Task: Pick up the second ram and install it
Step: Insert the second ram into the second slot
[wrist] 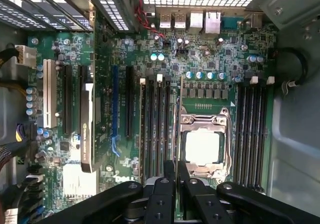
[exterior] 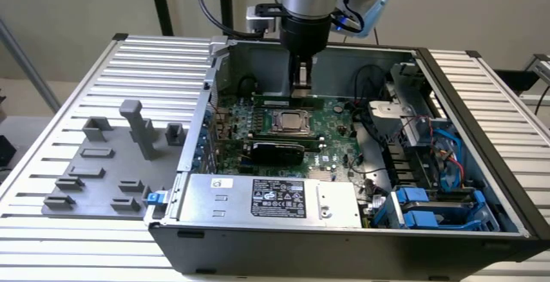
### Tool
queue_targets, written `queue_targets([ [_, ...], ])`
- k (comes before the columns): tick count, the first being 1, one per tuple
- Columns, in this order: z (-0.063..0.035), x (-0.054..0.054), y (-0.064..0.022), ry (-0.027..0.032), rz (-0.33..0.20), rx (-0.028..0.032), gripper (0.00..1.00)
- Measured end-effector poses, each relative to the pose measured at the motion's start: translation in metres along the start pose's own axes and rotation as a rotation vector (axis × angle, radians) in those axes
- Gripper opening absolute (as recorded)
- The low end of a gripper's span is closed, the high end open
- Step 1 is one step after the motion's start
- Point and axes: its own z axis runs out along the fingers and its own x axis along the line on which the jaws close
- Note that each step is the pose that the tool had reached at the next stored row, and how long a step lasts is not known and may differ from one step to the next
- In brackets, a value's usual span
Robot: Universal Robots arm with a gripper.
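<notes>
The second ram (wrist: 178,119) shows edge-on as a thin strip running away from my gripper (wrist: 176,173), whose black fingers (wrist: 162,194) are shut on its near end. It hangs over the motherboard (wrist: 210,49), along the gap between one bank of black memory slots (wrist: 155,124) and the CPU socket (wrist: 202,146). In the exterior view my gripper (exterior: 301,91) reaches straight down into the open computer case (exterior: 447,76). There the ram (exterior: 273,94) is a dark green strip just above the far edge of the motherboard (exterior: 335,127). Whether it touches a slot I cannot tell.
A second bank of slots (wrist: 252,129) lies past the socket. An expansion card (wrist: 87,129) stands in the board. The power supply (exterior: 275,198), blue drive bays (exterior: 429,208) and cables (exterior: 413,134) crowd the case. Grey holder blocks (exterior: 112,166) sit on the slatted table at the exterior view's left.
</notes>
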Motion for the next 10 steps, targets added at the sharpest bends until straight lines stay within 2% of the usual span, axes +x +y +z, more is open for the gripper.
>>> queue_targets([
  [10, 0.0182, 0.000, 0.0004, 0.0000, 0.011, -0.0001, 0.14],
])
